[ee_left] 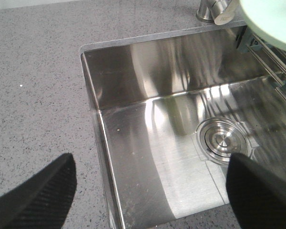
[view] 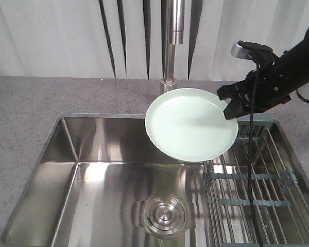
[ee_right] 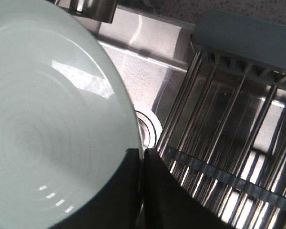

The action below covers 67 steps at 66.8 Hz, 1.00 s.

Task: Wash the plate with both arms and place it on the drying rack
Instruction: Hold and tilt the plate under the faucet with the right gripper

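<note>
One hold only: the right claw (view: 232,109) pinches the plate (view: 190,126) by its right rim over the sink (view: 92,154), beside the drying rack (view: 257,190). The left claw (ee_left: 150,163) gapes wide, empty. Washing step, I judge; next, the left claw must reach the plate.

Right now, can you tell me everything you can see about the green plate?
The plate is round, pale mint green, smooth and shiny, with a low raised rim and nothing on it. It looks like glazed ceramic or plastic. It hangs tilted in the air over the sink, just in front of the faucet and beside the drying rack. Only the right gripper touches it, pinching the edge nearest the rack.
</note>
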Available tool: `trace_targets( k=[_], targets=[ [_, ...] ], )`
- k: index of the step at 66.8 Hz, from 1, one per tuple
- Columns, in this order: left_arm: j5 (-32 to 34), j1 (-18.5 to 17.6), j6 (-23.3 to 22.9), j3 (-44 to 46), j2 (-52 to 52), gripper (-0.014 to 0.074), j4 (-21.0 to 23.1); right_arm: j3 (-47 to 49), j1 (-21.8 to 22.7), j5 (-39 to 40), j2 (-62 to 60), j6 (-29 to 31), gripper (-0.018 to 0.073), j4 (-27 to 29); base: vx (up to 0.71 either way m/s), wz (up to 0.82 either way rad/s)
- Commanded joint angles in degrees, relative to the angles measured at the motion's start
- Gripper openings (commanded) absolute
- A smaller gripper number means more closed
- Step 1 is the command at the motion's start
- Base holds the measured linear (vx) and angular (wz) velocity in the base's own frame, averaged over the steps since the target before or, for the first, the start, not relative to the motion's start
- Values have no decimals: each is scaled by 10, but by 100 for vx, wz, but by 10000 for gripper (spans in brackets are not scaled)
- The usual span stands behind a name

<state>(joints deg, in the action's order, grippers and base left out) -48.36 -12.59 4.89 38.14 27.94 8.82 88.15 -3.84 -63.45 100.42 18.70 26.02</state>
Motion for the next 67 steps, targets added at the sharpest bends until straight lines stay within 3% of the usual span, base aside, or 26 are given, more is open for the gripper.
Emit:
trace_targets(
  k=[1, 36, 67],
  targets=[
    [39, -2, -4, 15, 3, 590, 6, -14, 9, 23, -52, 8, -1, 10, 0, 0],
    [39, -2, -4, 15, 3, 590, 6, -203, 9, 65, -189, 25, -1, 22, 0, 0],
    [39, -2, -4, 15, 3, 590, 6, -231, -108, 135, -195, 6, -1, 39, 0, 0]
  ],
)
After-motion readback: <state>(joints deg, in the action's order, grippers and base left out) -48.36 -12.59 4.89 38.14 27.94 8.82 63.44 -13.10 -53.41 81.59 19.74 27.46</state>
